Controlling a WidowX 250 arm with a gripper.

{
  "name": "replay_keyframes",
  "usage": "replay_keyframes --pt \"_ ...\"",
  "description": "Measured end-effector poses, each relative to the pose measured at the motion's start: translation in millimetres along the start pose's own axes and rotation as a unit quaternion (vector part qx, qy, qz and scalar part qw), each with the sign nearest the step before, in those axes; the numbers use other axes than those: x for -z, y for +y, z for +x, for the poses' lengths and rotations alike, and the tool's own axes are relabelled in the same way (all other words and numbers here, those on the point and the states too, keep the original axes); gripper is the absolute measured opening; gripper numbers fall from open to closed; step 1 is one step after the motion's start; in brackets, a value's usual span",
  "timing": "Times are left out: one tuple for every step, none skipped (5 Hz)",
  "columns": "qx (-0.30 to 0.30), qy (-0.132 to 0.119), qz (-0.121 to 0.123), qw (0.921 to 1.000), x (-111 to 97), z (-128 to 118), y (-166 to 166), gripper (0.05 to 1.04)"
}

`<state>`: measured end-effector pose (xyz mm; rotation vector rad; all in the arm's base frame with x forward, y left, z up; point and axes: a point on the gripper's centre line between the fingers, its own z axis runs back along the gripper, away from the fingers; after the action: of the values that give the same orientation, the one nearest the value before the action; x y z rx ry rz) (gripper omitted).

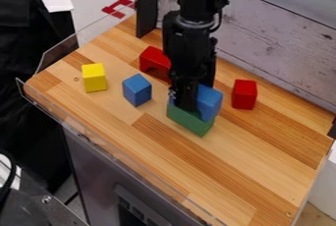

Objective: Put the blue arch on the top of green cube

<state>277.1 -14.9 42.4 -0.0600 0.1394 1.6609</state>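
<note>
Blue arch [210,103] over the green block [189,120], right at my gripper [186,106].
Nearest me, a clear plastic rim [118,158] edges the tabletop [242,171], smooth wood in long glued strips of mixed tone. On it stands the green block, straight-edged and flat-sided, with the blue arch on top, mostly hidden behind my gripper; I can't tell from here whether the jaws are apart or clamped on it. Just beside that stack, apart from it, is a plain red block [244,95]; on the other side I see a crisp blue cube [137,90], then a yellow block [94,77]. Farther back lies a red arch [154,61], its curved cutout showing, and beyond rises a wall [282,18] of grained, pale planks.
</note>
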Motion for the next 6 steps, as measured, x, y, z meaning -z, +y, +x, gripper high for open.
replay_keyframes --pt "-0.002 0.005 -0.003 1.0 1.2 0.1 -4.5 0.663" --pt "-0.01 0.009 0.003 0.9999 4.3 1.7 -4.0 0.928" --pt "-0.024 0.006 -0.002 0.9997 0.6 5.0 -3.5 1.003" --pt "-0.034 -0.016 -0.031 0.9988 -29.2 8.1 -4.3 0.999" --pt "-0.026 -0.039 -0.064 0.9969 -63.2 5.8 -7.3 0.999" --pt "0.004 -0.051 -0.076 0.9957 -85.3 -14.1 -7.2 0.999"
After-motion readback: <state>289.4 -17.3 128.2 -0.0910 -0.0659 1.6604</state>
